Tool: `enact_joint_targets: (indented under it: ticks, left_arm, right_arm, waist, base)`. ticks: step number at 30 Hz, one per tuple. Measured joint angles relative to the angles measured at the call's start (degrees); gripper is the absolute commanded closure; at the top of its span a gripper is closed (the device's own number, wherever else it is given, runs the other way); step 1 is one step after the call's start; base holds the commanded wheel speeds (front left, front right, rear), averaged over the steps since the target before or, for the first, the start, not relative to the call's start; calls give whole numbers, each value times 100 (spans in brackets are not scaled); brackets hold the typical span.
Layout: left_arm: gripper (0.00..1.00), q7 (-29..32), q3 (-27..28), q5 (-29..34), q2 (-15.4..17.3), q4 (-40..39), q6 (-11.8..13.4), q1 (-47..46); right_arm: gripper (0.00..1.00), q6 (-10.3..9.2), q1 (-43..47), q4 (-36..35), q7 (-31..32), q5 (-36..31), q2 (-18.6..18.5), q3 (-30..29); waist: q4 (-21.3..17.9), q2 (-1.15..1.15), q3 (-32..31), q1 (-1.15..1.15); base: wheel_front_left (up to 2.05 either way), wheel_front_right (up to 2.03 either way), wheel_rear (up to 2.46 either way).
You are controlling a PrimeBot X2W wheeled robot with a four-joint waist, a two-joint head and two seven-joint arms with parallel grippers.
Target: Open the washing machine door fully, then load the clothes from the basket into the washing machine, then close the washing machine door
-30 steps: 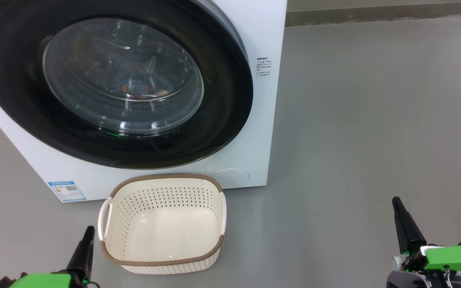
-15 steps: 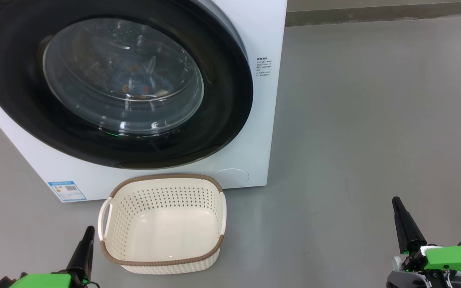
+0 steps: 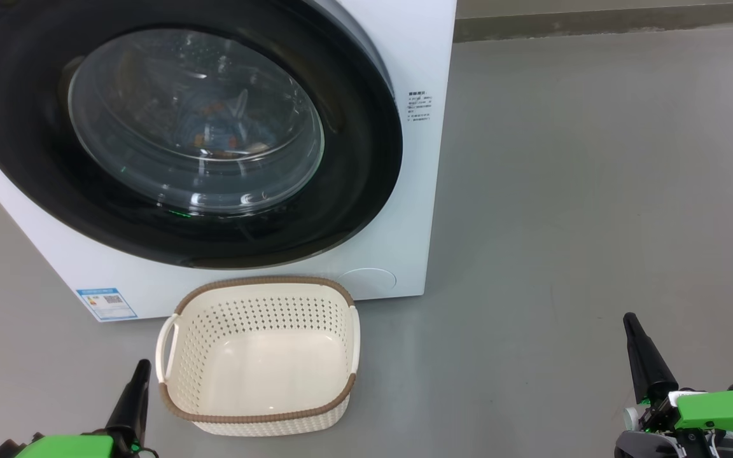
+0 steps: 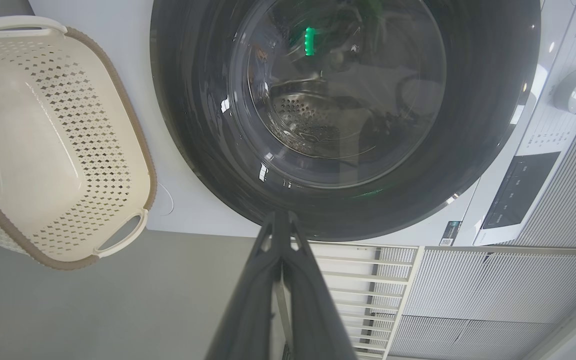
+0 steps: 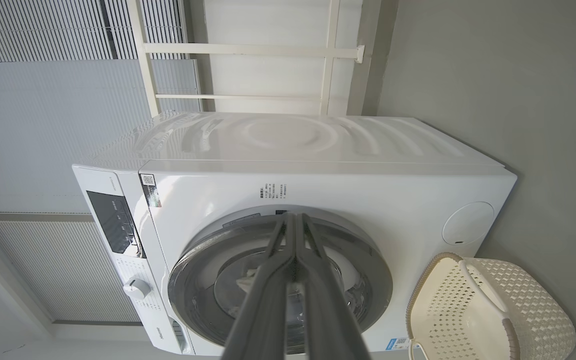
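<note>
Both grippers are pinched shut on nothing: the left gripper (image 3: 143,367) at the lower left of the head view, the right gripper (image 3: 629,321) at the lower right, each apart from basket and washer. The door (image 3: 366,191) fills the upper left and lies flush against the white washer (image 3: 427,57), so it looks closed. Behind its glass the clothes (image 3: 217,133) show as a blue heap with orange flecks. The basket (image 3: 258,280) sits on the floor (image 3: 564,191) at lower centre, just before the washer, with nothing in it. By that the task looks done, or nearly.

The door is rigid and hinged, and likely heavy. Its glossy rim would be slippery for narrow fingers, and no handle is plain to see. Should the latch need seating, I would press on the black rim, not the bulging glass. The clothes are soft and light.
</note>
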Motion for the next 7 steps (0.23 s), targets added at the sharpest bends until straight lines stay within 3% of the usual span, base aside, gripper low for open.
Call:
enact_joint_targets:
  ticks: [7]
  left_arm:
    - [100,0,0,0,0,0,0,0]
  right_arm:
    - [100,0,0,0,0,0,0,-1]
  waist:
    - [0,0,0,0]
  base:
    - [0,0,0]
